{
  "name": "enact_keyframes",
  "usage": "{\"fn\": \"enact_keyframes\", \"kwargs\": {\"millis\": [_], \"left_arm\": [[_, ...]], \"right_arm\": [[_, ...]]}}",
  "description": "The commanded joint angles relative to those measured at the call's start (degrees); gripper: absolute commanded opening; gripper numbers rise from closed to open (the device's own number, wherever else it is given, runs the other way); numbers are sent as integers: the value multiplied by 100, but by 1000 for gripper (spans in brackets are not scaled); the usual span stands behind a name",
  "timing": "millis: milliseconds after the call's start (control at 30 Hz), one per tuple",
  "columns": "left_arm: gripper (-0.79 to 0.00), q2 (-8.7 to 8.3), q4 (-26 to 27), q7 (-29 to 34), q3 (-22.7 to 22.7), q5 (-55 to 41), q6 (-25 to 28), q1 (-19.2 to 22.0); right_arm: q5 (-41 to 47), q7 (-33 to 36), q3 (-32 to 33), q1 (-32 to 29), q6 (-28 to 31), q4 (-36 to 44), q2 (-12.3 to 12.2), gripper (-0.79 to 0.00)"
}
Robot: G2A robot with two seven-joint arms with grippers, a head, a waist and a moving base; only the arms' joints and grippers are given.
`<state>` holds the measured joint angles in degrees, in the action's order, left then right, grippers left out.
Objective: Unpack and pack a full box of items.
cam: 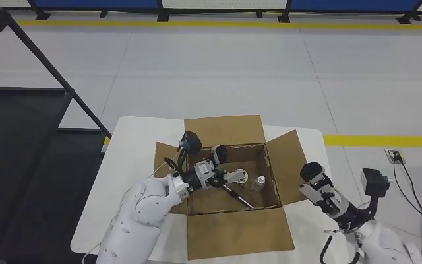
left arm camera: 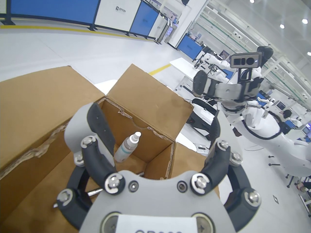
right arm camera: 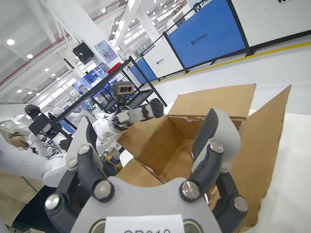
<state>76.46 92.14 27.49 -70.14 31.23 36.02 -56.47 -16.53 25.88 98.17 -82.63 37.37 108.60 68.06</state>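
An open cardboard box stands in the middle of the white table. Inside lie a small white spray bottle and a thin metal rod. My left gripper hangs open above the box, over its left half. In the left wrist view the left gripper holds nothing, and the spray bottle lies beyond it against the far wall. My right gripper is outside the box by its right flap. It is open and empty, and the right gripper faces the box.
All the box's flaps are folded outward; the front flap covers the table's near edge. A black metal rack stands left of the table. Bare table shows left of the box and at the right edge.
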Motion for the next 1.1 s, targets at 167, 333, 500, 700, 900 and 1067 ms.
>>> {"fn": "enact_keyframes", "kwargs": {"millis": [167,333,500,700,900,1067], "left_arm": [[0,-182,780,219,-690,-23,99,-864],[0,-256,910,258,-916,-130,146,-1086],[0,-308,951,286,-1014,-197,184,-1161],[0,-373,988,249,-1216,-263,190,-1248],[0,-442,1048,166,-1469,-326,224,-1376],[0,-494,1100,83,-1666,-399,244,-1480]], "right_arm": [[-1060,-327,-251,215,-662,-345,9,0],[-1298,-279,-335,277,-921,-551,-8,0],[-1357,-170,-451,269,-1130,-722,-18,0],[-1260,-16,-662,274,-1149,-877,-25,0],[-1272,117,-892,311,-1168,-937,-32,0],[-1299,267,-1106,361,-1185,-972,-36,0]]}}
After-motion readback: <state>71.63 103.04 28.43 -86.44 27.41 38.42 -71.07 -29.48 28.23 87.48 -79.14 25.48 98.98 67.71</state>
